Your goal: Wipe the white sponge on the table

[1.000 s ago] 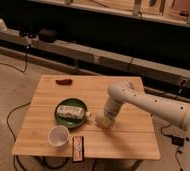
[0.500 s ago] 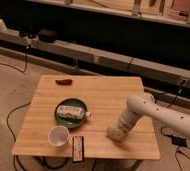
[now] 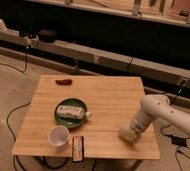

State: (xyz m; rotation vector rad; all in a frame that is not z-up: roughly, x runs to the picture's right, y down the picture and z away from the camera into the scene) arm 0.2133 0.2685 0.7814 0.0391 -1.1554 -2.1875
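Observation:
The white sponge lies flat on the wooden table near its front right corner. My gripper is pressed down on the sponge from above, at the end of the white arm that comes in from the right. The arm's wrist hides most of the sponge's far side.
A green plate with a wrapped item sits left of centre. A white cup stands at the front left. A dark snack packet lies at the front edge. A small red object lies at the back left. Cables run over the floor.
The gripper and sponge have slid from beside the plate to the right and toward the front edge of the table.

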